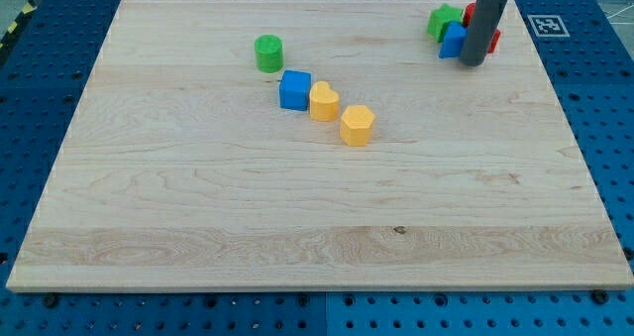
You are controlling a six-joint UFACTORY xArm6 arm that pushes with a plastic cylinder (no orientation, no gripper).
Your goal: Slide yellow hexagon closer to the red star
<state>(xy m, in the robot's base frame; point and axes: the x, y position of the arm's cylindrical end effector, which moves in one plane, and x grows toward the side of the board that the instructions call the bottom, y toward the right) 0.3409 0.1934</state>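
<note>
Approach step, nothing pushed yet. My tip [474,62], a bare rod tool with nothing to open or close, beside the half-hidden red star block [492,39]. Yellow hexagon block [357,124] well apart toward the view's lower left on the wooden bench [297,227]. Next: circling behind the hexagon's far side, then pushing it tipward.

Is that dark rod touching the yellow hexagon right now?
No, my tip is at the view's top right beside the small blue block, far from the yellow hexagon.

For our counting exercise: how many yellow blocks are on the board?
2. A yellow heart beside the blue cube, and a yellow hexagon just lower right of it. The rod might hide others.
</note>
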